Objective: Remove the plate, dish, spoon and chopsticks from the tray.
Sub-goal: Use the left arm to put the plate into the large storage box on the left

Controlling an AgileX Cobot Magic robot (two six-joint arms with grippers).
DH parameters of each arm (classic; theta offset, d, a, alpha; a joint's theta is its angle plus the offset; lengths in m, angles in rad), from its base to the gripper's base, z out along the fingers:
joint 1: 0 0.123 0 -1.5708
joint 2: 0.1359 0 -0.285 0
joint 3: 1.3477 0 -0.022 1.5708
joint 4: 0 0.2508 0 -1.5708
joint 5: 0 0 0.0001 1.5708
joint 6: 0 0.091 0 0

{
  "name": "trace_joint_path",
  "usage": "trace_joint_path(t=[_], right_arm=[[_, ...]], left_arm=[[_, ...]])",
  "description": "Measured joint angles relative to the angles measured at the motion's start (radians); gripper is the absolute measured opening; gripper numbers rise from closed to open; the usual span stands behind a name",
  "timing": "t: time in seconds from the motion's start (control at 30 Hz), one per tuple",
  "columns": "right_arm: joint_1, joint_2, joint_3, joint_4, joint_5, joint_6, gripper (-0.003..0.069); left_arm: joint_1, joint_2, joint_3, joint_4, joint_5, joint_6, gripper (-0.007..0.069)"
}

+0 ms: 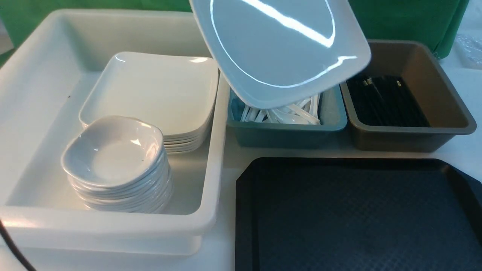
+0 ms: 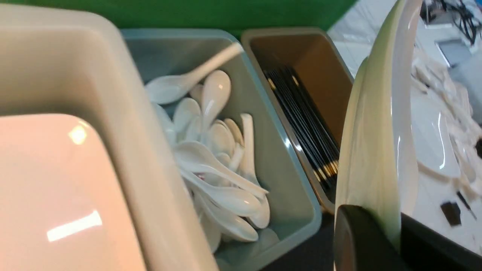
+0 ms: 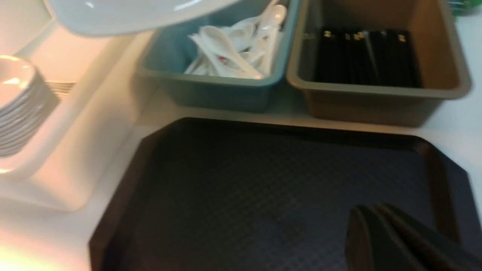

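Below the pressed-together right pincer (image 3: 380,235) the tray (image 1: 357,214) lies bare — only the plate (image 1: 282,49), pinched by the left pincer (image 2: 391,233), is left to stow.

Large glossy white rounded-square plate (image 1: 280,49) hung tilted in the air over the blue tub (image 1: 286,131). Black tray (image 1: 357,218), with a diamond texture and cut corners, lay flat on the desk (image 1: 229,158), just in front of the blue and brown tubs. White spoons (image 1: 293,113) were piled in the blue tub. Black chopsticks (image 1: 388,99) lay side by side in the brown tub (image 1: 414,139). Small white dishes (image 1: 113,150) sat stacked in the white tub (image 1: 113,229).
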Motion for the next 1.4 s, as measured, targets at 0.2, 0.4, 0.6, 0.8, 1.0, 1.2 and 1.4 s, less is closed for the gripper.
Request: trace_joint_path(t=[0.2,0.4,0.6,0.8,1.0,1.2,1.4], right_arm=[[0.000,0.138,0.000,0.199,-0.005,-0.184,0.0019],[0.000,0.308,-0.077,0.239,-0.005,-0.284,0.0019],[0.000,0.443,-0.173,0.253,-0.001,-0.310,0.0020],[0.000,0.487,-0.182,0.282,-0.006,-0.348,0.0020],[0.000,0.487,-0.183,0.289,-0.025,-0.357,0.0020],[0.000,0.487,-0.184,0.291,-0.033,-0.358,0.0020],[0.000,0.487,-0.184,0.292,-0.050,-0.358,0.0020]], left_arm=[[0.164,-0.005,0.000,-0.041,-0.004,0.010,0.0029],[0.298,-0.005,0.000,-0.042,-0.003,0.014,0.0029],[0.394,-0.007,0.004,-0.043,-0.015,0.014,0.0030],[0.422,-0.047,0.155,-0.098,-0.131,0.041,0.0030],[0.418,-0.113,0.436,-0.281,-0.315,0.171,0.0030],[0.416,-0.178,0.702,-0.405,-0.480,0.309,0.0031],[0.412,-0.178,0.867,-0.533,-0.541,0.411,0.0031]])
